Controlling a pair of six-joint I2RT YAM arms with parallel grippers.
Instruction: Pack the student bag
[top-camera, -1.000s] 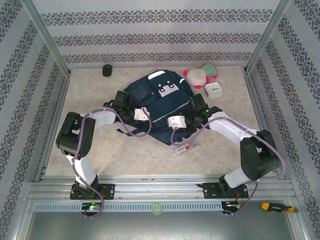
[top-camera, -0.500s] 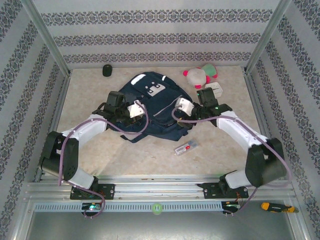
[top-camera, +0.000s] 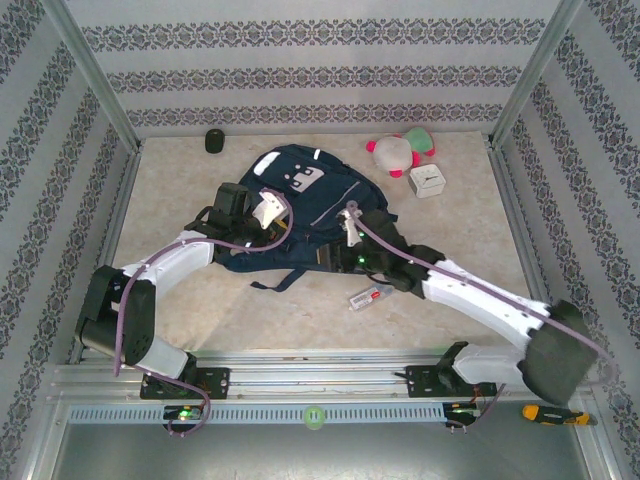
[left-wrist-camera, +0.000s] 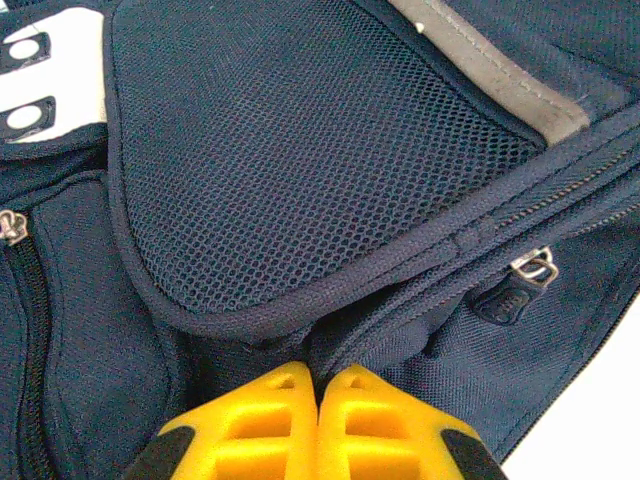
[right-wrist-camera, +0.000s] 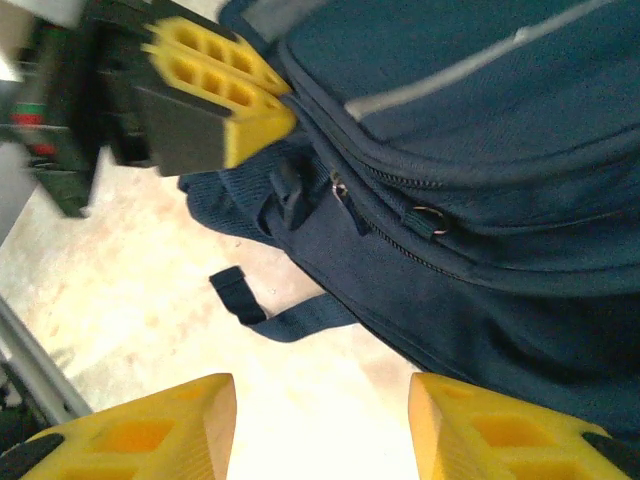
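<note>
The student bag (top-camera: 305, 190) is a navy backpack lying flat at the middle back of the table, white buckle patches up. My left gripper (top-camera: 285, 230) is at its near left edge. Close up, my left gripper (left-wrist-camera: 320, 375) is shut, its yellow tips pinching a fold of fabric below the mesh pocket (left-wrist-camera: 300, 150), near a zipper pull (left-wrist-camera: 535, 265). My right gripper (right-wrist-camera: 320, 390) is open over bare table beside the bag's near edge and a loose strap (right-wrist-camera: 290, 320). From there the left gripper (right-wrist-camera: 255, 115) shows on the bag's seam.
A pink and green plush toy (top-camera: 400, 150) and a white box (top-camera: 428, 180) sit at the back right. A small black cylinder (top-camera: 214, 141) stands at the back left. A small packet (top-camera: 370, 296) lies on the table in front of the bag.
My right arm has risen and turned by the bag's near edge, jaws open. The bag shifted a little over the second. The left gripper stays on the bag.
</note>
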